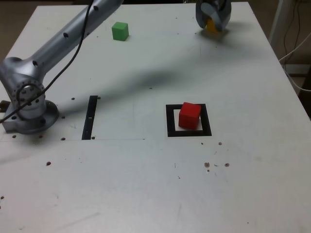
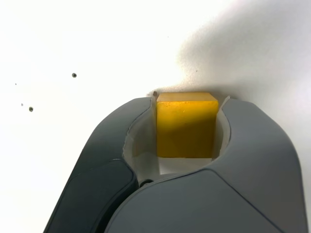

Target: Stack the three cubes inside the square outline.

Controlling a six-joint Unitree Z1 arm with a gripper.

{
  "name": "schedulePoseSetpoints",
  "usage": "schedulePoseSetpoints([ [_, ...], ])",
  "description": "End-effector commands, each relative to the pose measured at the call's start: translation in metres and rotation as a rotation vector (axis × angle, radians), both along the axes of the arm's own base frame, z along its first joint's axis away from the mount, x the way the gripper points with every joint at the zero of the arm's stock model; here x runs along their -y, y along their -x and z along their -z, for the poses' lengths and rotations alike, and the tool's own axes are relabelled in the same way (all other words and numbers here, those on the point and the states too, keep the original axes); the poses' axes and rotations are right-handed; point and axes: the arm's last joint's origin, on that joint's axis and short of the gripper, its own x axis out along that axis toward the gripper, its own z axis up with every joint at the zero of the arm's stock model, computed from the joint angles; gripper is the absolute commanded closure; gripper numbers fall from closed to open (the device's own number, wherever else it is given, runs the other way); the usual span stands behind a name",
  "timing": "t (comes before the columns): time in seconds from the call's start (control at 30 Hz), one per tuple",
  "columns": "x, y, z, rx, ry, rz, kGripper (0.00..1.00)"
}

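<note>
Cubes, exterior view: three small matte solid-coloured blocks lie on the white tabletop (image 1: 146, 184).
Red cube (image 1: 189, 115): sits inside the thick black square outline (image 1: 170, 121), toward the outline's side nearer the exterior view's right, a strip of pale centre showing beside it; nothing is stacked on it.
Square outline place: mid-tabletop, a little toward the exterior view's right edge.
Green cube (image 1: 120, 31): alone near the far edge, toward the exterior view's left, well apart from the outline.
Yellow cube (image 1: 212, 25): near the far edge toward the exterior view's right, mostly hidden between the grey jaws; only a small patch of yellow shows.
Tool (image 1: 213, 19): dark grey, pointing down at the far edge, drawn in around the yellow cube.
Arm (image 1: 63, 41): silver-grey links rising from a round base (image 1: 26, 114) near the exterior view's left edge, a black cable running along it.
Black strip (image 1: 90, 117): narrow and straight, lying between the base and the outline.

Yellow cube, wrist view (image 2: 186, 124): sits squarely between the two jaws, its sides meeting the pale inner faces on both sides.
Tool, wrist view (image 2: 187, 104): pinching the yellow cube, whose lower edge seems to meet the tabletop (image 2: 73, 39).
Tabletop, wrist view: white, with a few small dark specks.
</note>
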Motion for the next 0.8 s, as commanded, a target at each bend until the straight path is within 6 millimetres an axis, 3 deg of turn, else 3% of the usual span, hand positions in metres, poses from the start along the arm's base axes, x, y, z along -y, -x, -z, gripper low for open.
schedulePoseSetpoints([
  [0.0, 0.000, 0.001, -0.004, 0.011, -0.001, -0.008, 0.87],
  [0.17, 0.001, 0.003, -0.015, 0.031, -0.007, -0.021, 0.87],
  [0.4, 0.019, 0.024, -0.058, 0.022, 0.032, -0.030, 0.88],
  [0.6, 0.055, 0.037, -0.091, -0.005, 0.078, -0.049, 0.88],
  [0.77, 0.102, 0.045, -0.129, 0.032, 0.079, -0.036, 0.88],
])
